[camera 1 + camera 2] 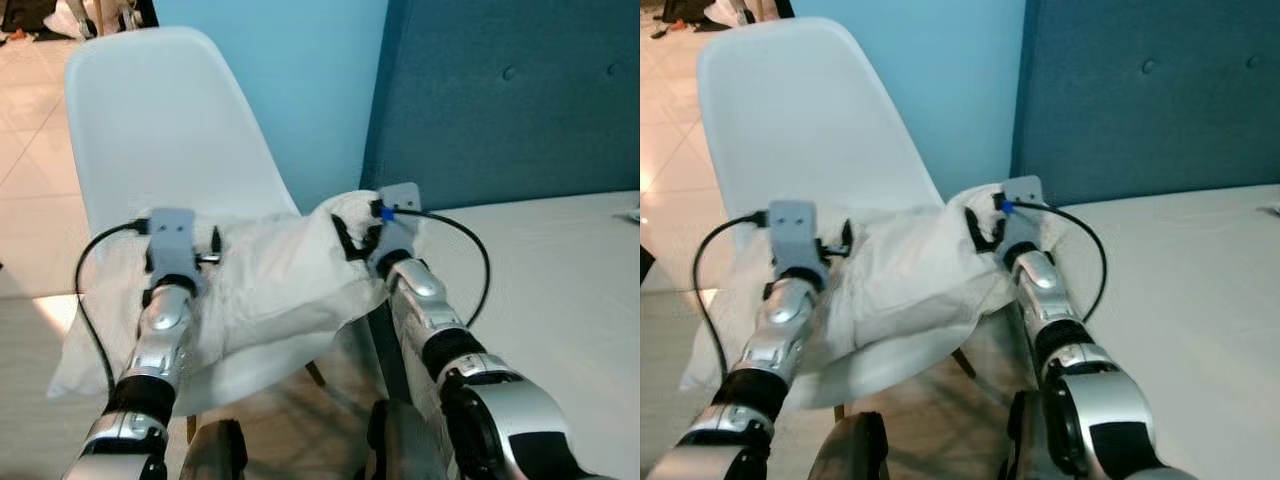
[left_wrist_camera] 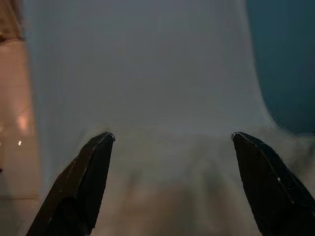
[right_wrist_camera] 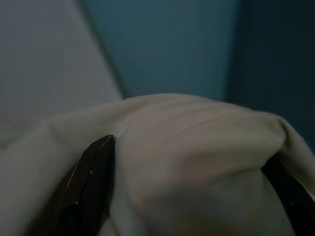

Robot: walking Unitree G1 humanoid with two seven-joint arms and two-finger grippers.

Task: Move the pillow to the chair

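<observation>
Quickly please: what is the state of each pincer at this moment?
Left pincer: open, fingers spread wide over the soft white fabric pillow, holding nothing.
Right pincer: open around a bunched corner of the pillow, above the white plastic chair.

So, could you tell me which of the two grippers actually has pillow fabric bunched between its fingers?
The right gripper: pillow fabric bulges between its fingers. The left gripper is open, fingers apart above the pillow.

The pillow (image 1: 270, 290) lies on the chair's (image 1: 160, 130) seat, overhanging its front edge. The bed (image 1: 560, 280) stands just right of the chair, its headboard (image 1: 510, 100) behind. The left tool (image 1: 205, 250) is above the pillow, and the right tool (image 1: 355, 240) is around a bunched corner of it.
</observation>
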